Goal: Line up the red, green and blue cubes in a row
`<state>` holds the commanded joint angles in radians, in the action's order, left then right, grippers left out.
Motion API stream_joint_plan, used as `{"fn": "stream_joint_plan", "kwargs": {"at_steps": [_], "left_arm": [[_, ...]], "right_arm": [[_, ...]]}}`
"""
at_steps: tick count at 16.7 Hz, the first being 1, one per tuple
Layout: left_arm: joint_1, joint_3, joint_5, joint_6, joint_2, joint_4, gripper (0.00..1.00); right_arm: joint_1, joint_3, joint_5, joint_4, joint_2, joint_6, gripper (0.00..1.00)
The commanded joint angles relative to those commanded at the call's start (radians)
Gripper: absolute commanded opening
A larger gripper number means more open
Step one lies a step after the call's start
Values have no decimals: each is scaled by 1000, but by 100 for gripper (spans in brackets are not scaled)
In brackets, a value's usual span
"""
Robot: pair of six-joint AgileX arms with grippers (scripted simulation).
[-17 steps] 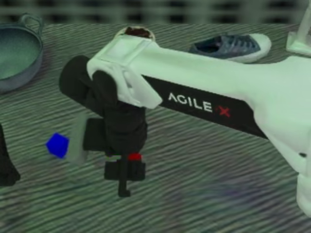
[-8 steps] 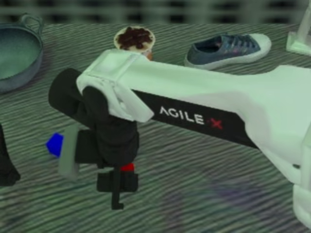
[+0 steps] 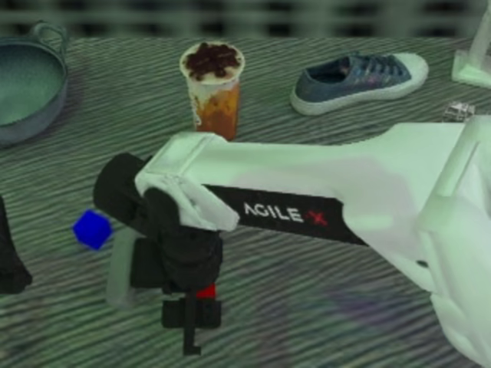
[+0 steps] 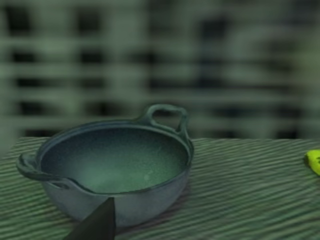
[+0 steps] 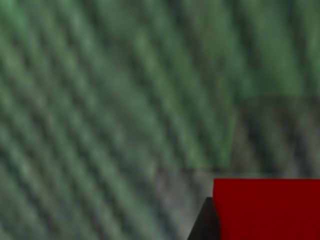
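- Right arm reaches across the table from the top view's right toward the left-centre, white shell with black AgileX band.
- Right gripper sits at the near edge, left of centre, pointing down at the table.
- Red cube shows as a small red patch right at the gripper, mostly hidden under the black wrist; in the right wrist view it fills the corner next to a dark finger.
- Fingers look closed in on the red cube, narrow gap; contact itself is hidden, so the hold is likely, not certain.
- Cannot tell if the red cube is on the table or lifted.
- Blue cube rests on the table to the left of the right arm's wrist, apart from it, free.
- Green cube not visible in any view.
- Left arm: only a dark piece at the top view's left edge, parked; finger state cannot tell.
- Left wrist view shows a grey 2-handled pot on the table, plus a yellow-green bit at the frame edge.
- Far side of the table: drink cup with dark topping, upright; blue sneaker to its right; pot at far left.
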<state>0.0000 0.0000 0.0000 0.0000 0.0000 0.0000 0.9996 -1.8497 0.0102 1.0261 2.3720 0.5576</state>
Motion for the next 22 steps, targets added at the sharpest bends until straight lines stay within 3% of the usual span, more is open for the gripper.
{"fn": "stream_joint_plan", "kwargs": {"at_steps": [2, 15, 22], "left_arm": [[0, 0, 0, 0, 0, 0, 100], [0, 0, 0, 0, 0, 0, 100], [0, 0, 0, 0, 0, 0, 100]], "right_arm": [[0, 0, 0, 0, 0, 0, 0], [0, 0, 0, 0, 0, 0, 98], [0, 0, 0, 0, 0, 0, 100]]}}
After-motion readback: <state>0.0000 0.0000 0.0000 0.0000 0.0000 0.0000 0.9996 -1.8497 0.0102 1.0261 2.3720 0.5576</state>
